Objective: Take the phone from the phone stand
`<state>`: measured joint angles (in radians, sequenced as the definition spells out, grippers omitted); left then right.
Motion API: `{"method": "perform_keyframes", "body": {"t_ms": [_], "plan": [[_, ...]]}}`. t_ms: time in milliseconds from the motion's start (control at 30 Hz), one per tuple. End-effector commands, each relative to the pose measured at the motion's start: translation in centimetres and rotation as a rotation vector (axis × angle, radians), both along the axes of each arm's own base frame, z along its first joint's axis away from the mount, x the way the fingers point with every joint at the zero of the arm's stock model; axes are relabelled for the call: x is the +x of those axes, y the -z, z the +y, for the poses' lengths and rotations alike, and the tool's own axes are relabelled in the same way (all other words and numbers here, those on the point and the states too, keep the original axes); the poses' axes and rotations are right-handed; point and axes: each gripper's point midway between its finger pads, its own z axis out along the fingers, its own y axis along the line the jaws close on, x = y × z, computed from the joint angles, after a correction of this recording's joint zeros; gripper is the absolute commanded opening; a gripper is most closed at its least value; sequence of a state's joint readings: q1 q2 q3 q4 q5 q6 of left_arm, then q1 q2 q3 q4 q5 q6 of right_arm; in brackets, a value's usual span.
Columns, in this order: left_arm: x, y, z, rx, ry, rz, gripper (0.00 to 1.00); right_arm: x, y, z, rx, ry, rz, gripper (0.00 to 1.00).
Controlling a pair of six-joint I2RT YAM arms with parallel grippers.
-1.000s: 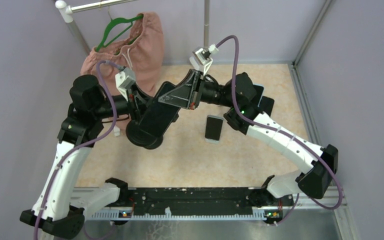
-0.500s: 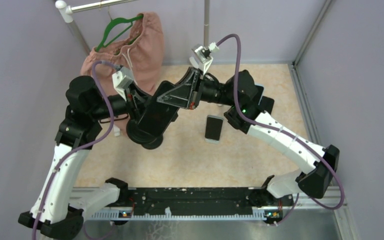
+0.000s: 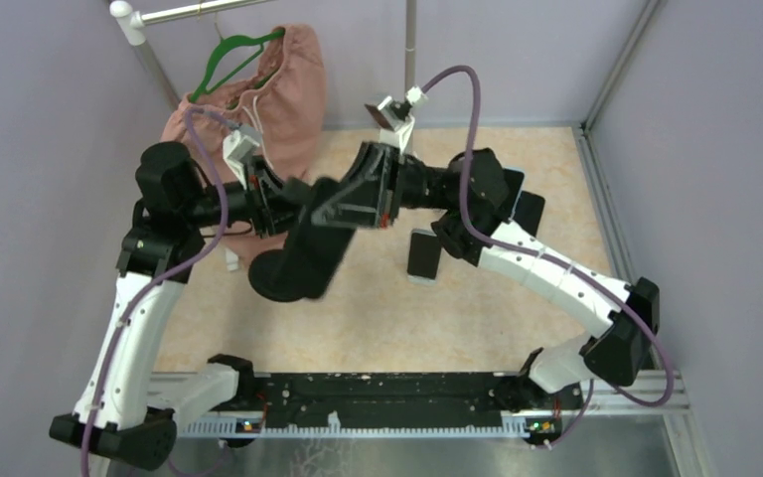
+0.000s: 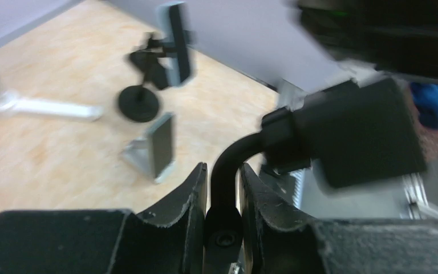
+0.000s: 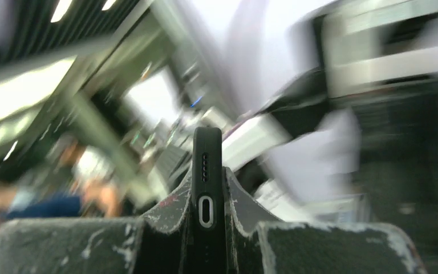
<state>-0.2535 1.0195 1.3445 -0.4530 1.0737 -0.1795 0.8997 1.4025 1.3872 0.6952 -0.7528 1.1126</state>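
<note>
My left gripper [image 3: 293, 202] is shut on the curved black neck of the phone stand [image 4: 223, 182]. The stand's round base [image 3: 280, 278] hangs tilted above the floor, and its black cradle block [image 4: 365, 131] shows in the left wrist view. My right gripper [image 3: 350, 204] is shut on the black phone [image 5: 207, 171], whose edge with the charging port sits between its fingers [image 5: 242, 200]. In the top view the phone [image 3: 320, 238] is a blurred dark slab over the stand. I cannot tell whether it still touches the cradle.
A grey stand with a phone [image 3: 424, 254] stands on the tan floor right of my grippers, also in the left wrist view [image 4: 154, 148]. A black stand with a phone [image 4: 171, 57] is further back. A pink garment on a green hanger [image 3: 258, 99] hangs at the back left.
The right gripper has shifted slightly left and down with the phone, and the left gripper slightly up. The right wrist has rolled, and the stand's base has swung lower and tilted. Both views are motion-blurred.
</note>
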Motion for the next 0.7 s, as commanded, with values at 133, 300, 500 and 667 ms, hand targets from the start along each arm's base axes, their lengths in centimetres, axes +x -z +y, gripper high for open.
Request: {"method": "perform_keyframes", "body": {"t_ms": [133, 300, 500, 667], "plan": [[9.4, 7.6, 3.3, 0.105, -0.379, 0.268, 0.00, -17.9, -6.4, -13.9, 0.264, -0.469, -0.549, 0.00], [8.8, 4.9, 3.3, 0.109, -0.350, 0.094, 0.00, -16.1, -6.7, -11.9, 0.182, -0.332, -0.535, 0.00], [5.8, 2.3, 2.3, 0.070, -0.214, -0.013, 0.00, -9.0, -7.4, -10.5, -0.005, 0.029, -0.429, 0.00], [4.9, -1.5, 1.6, 0.000, -0.167, -0.084, 0.00, 0.8, -7.8, -13.8, -0.089, 0.417, -0.227, 0.00]]}}
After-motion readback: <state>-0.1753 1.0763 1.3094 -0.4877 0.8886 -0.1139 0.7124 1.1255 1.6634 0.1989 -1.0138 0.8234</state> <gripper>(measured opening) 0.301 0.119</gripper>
